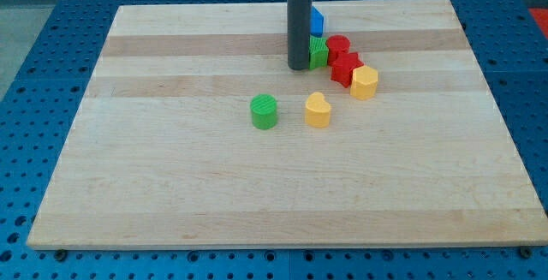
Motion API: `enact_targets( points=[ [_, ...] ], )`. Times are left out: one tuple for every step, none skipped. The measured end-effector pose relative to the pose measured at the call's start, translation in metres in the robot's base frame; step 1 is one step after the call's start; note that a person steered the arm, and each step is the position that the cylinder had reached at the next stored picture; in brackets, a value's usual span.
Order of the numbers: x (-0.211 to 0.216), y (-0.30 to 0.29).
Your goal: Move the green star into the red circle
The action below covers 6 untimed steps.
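Note:
My tip (298, 66) rests on the board just left of the green star (318, 53), touching or nearly touching it. The rod hides the star's left part. The green star sits against the red circle (338, 46) on its right. A red star (346, 68) lies just below the red circle.
A blue block (317, 20) sits above the green star, partly behind the rod. A yellow block (365, 82) touches the red star's lower right. A yellow heart (318, 110) and a green cylinder (264, 111) stand lower, near the middle of the wooden board (171, 143).

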State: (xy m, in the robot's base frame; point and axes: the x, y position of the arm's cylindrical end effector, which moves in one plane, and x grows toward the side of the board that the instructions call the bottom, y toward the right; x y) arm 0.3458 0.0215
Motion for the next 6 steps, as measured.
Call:
enact_targets(
  points=[
    [0.000, 0.006],
    [0.000, 0.009],
    [0.008, 0.009],
    [0.031, 0.007],
    [0.060, 0.004],
    [0.107, 0.006]
  ],
)
